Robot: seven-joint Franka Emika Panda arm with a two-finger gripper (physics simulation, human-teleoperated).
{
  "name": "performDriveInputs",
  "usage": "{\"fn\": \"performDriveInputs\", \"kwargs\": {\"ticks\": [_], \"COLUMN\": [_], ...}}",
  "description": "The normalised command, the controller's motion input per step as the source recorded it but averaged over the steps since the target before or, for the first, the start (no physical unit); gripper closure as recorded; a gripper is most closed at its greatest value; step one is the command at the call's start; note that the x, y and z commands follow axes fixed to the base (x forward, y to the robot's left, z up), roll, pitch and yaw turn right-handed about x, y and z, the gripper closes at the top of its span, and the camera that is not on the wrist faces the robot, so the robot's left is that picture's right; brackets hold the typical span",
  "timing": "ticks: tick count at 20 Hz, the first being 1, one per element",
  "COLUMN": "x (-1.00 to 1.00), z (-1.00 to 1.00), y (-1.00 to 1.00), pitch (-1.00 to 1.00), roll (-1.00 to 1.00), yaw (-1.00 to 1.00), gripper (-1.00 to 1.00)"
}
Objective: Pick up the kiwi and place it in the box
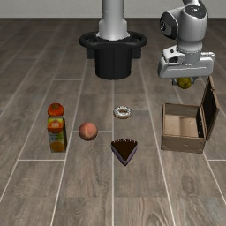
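My gripper (185, 83) hangs in the air at the exterior view's right, above the far end of the box. Both fingers press on a small yellow-green kiwi (185, 84) from two sides, so the fruit is off the floor. The box (184, 128) is an open brown wooden box with its lid (210, 106) standing up on its right side. Its inside looks empty from here. The kiwi sits a little behind and above the box's opening.
On the wooden floor lie a juice carton (57, 134) with an orange-red fruit (56, 110) behind it, a peach (87, 131), a small doughnut (123, 111) and a chocolate cake slice (125, 152). The robot's black base (114, 51) stands at the back.
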Motion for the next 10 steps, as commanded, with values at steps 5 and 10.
{"fn": "performDriveInputs", "kwargs": {"ticks": [5, 10], "x": [0.80, 0.00], "z": [0.00, 0.00], "y": [0.00, 0.00], "pitch": [0.00, 0.00], "roll": [0.00, 0.00], "yaw": [0.00, 0.00], "gripper": [-1.00, -1.00]}}
